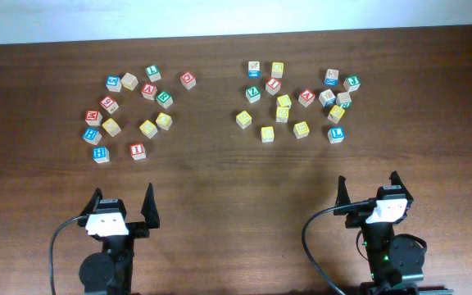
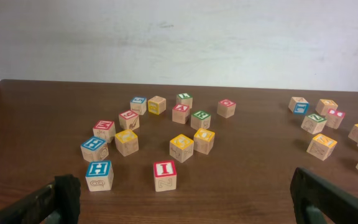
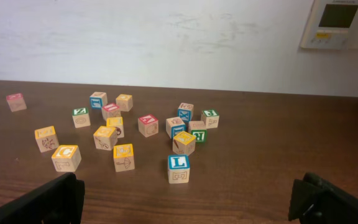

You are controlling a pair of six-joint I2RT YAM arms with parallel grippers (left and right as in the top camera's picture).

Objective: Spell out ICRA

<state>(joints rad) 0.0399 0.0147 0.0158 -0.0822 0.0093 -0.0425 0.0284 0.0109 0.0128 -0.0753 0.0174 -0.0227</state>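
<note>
Overhead first: we see both arms parked at the near edge of the brown table (image 1: 220, 184), with the blocks in two loose bunches further back. The left gripper (image 1: 123, 199) has its fingers spread wide with nothing between them. The right gripper (image 1: 369, 188) is the same, wide apart and empty.

The I block (image 1: 138, 151), red on top, is at the near edge of the left bunch, a little right of a blue H block (image 1: 100, 154). Further back in that bunch is what we read as the A block (image 1: 148, 90), red. Just beside it is a green one that looks like the R block (image 1: 165, 99), though the letter is pretty small. The C block (image 1: 267, 133), yellow, sits on the near side of the right bunch.

Left wrist view: the left gripper (image 2: 185, 194) shows as dark fingers in both bottom corners, wide apart, gripping nothing. The I block (image 2: 165, 175) is the closest thing ahead, with the H block (image 2: 98, 175) to its left, not touching. The A block (image 2: 180, 112) and R block (image 2: 200, 119) sit side by side further back.

Right wrist view: the right gripper (image 3: 188, 196) is also spread and empty. The C block (image 3: 66, 157) is off to the near left, and a blue L block (image 3: 178, 168) sits nearest the middle. There's a white wall panel (image 3: 339, 23) up in the top right corner.
</note>
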